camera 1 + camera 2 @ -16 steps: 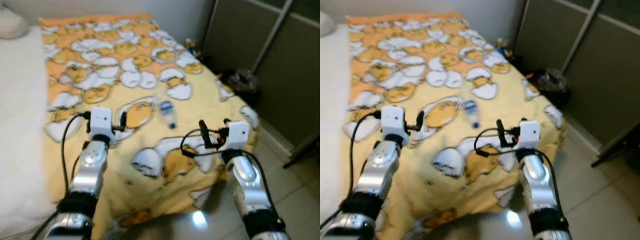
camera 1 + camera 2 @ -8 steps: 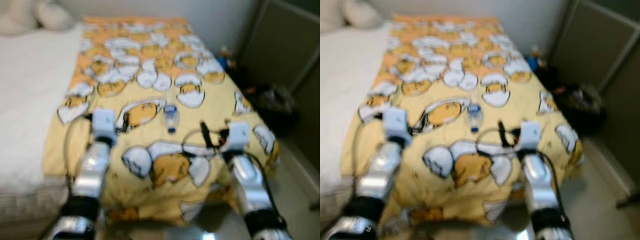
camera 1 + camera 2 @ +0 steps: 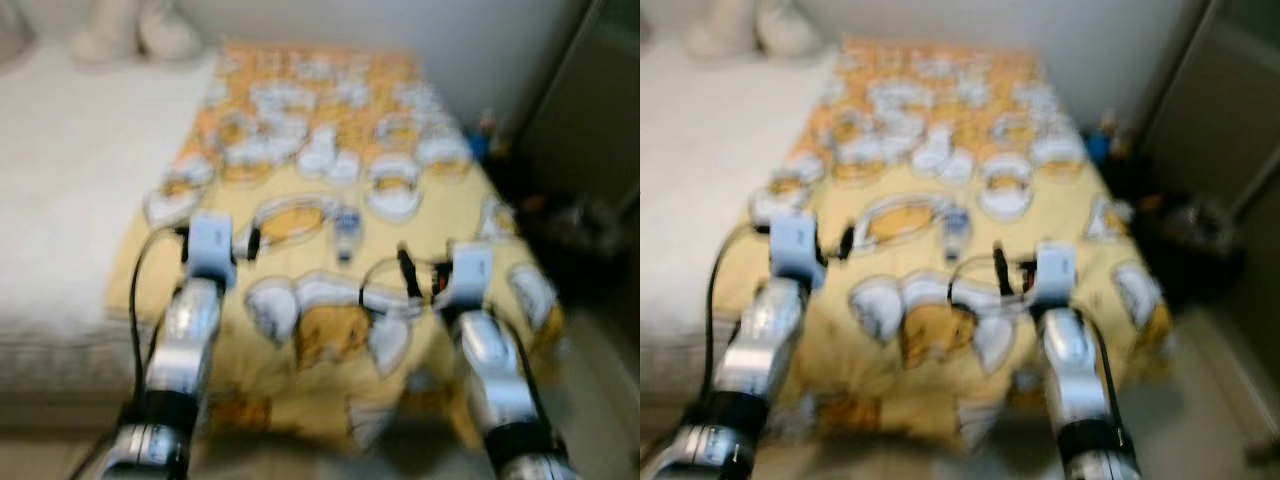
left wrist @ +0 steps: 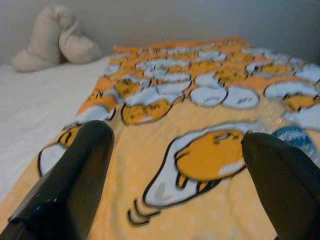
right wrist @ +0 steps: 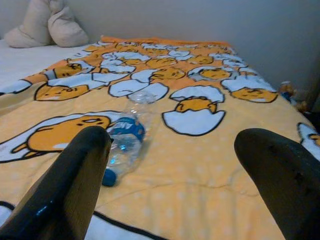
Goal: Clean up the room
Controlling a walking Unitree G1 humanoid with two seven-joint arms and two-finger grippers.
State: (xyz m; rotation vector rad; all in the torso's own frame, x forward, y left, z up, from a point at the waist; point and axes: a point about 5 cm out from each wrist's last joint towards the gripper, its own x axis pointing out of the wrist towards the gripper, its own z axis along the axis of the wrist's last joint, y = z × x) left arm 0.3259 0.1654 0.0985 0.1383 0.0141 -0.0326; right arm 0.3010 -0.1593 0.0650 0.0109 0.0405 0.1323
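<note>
1. Bottle [image 5: 127, 137] — clear plastic, blue label and cap — lies on its side on the yellow egg-print blanket [image 5: 210, 165], just ahead of the right gripper [image 5: 170, 150] and nearer one of its two fingers, cap end closest; likely the clutter to collect.
2. That gripper's fingers are spread wide and hold nothing, seemingly readied for a reach.
3. The left gripper [image 4: 175, 150] hovers over the blanket, fingers likewise parted and bare; the bottle sits beside its far finger.
4. Beyond the fingers, a beige pillow [image 4: 55, 42] rests against the wall.
</note>
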